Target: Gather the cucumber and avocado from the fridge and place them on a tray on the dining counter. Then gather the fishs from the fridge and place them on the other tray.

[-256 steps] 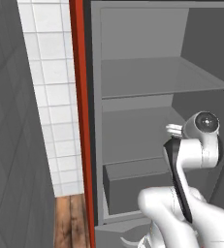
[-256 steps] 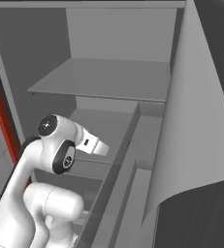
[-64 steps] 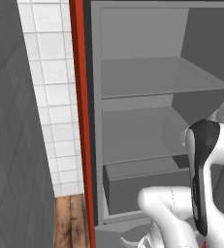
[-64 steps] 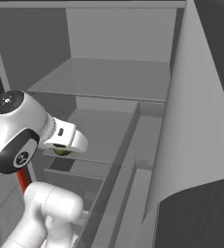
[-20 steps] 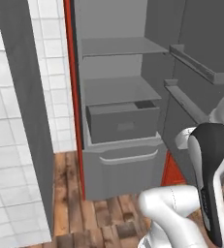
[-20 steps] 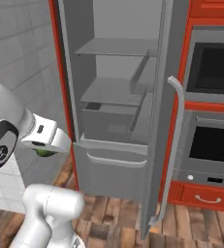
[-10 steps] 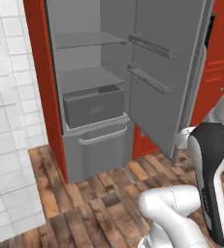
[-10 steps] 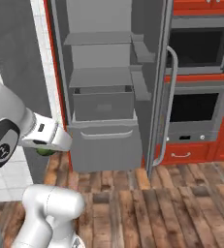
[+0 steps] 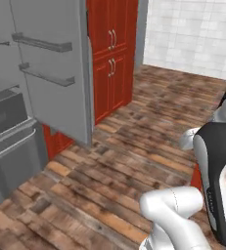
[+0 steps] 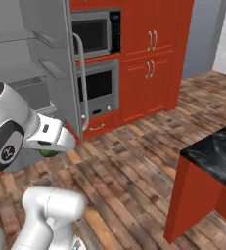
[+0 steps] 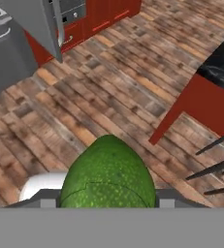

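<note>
Bottom centre of hand view: avocado (image 11: 107, 174) sits clamped in gripper (image 11: 104, 201), presumably for carry to dining counter (image 11: 220, 68), upper right; fridge (image 10: 41, 63) w/ door open, upper left of right base view

A brown wooden floor (image 9: 134, 146) is filling the frame's middle; a red-sided black counter (image 10: 210, 166) is standing on it at lower right.
</note>
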### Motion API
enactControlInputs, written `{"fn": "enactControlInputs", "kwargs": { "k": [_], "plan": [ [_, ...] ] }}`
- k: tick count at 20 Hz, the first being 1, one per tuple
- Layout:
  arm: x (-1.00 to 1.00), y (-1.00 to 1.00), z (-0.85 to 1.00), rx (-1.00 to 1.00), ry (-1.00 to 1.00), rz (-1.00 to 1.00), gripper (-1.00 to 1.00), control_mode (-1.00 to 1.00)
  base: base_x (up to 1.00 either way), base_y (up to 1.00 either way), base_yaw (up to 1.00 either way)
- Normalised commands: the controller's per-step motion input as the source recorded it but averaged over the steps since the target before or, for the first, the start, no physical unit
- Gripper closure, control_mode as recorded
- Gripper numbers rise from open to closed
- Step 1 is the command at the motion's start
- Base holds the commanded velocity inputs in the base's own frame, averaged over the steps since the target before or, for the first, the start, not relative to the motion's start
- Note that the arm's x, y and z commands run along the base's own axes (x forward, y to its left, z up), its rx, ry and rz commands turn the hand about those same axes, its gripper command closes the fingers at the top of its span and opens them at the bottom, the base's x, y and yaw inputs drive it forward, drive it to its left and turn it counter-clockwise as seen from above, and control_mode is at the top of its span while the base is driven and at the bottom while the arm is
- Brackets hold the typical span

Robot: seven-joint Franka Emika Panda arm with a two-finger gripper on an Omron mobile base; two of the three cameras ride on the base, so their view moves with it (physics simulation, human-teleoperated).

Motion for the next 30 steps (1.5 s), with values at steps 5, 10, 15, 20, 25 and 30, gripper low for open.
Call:
{"fn": "enactControlInputs", "kwargs": {
  "k": [5,10,15,20,25,30],
  "plan": [
    [0.0,0.0,0.0,0.0,0.0,0.0,1.0,1.0,-0.65,-0.01,-0.78],
    [0.0,0.0,0.0,0.0,0.0,0.0,1.0,1.0,-0.22,-0.31,-0.63],
    [0.0,0.0,0.0,0.0,0.0,0.0,1.0,1.0,0.0,-0.88,-0.39],
    [0.0,0.0,0.0,0.0,0.0,0.0,1.0,1.0,0.02,-1.0,-0.39],
    [0.0,0.0,0.0,0.0,0.0,0.0,1.0,1.0,0.13,-1.0,-0.34],
    [0.0,0.0,0.0,0.0,0.0,0.0,1.0,1.0,0.33,-0.87,-0.2]
  ]
}}
